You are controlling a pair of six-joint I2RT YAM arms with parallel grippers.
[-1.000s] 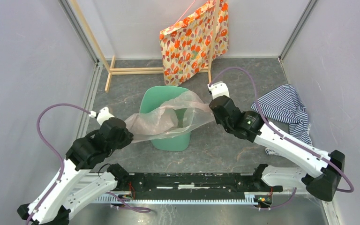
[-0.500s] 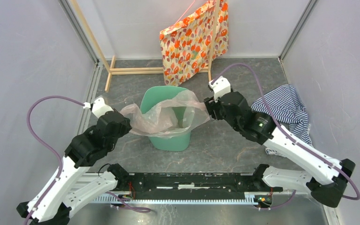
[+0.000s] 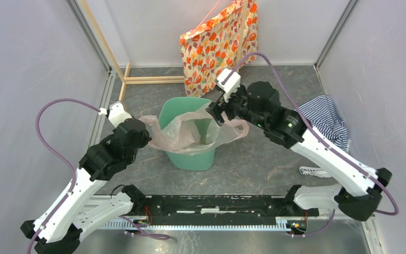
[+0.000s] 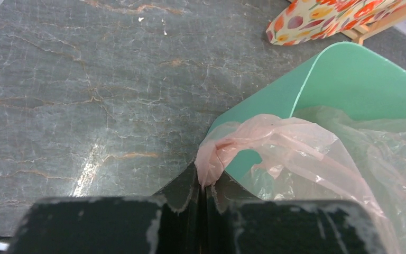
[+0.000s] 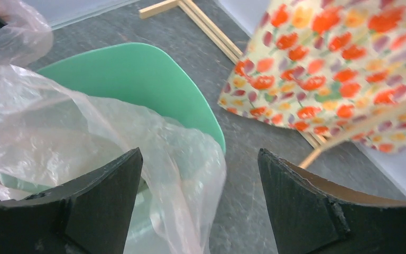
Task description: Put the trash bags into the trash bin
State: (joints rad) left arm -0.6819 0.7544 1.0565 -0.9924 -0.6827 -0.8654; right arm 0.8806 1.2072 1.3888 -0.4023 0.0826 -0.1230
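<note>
My left claw clamps the bag at 9 o'clock; right claw, released, should stretch its 3 o'clock edge over the bin.

trash bag partly in trash bin

A grey marbled table is enclosed by plain pale walls. Beyond the right gripper a wooden frame is stood at the back, and a floral bag is hung on it. A striped cloth is laid to that gripper's right.
</note>
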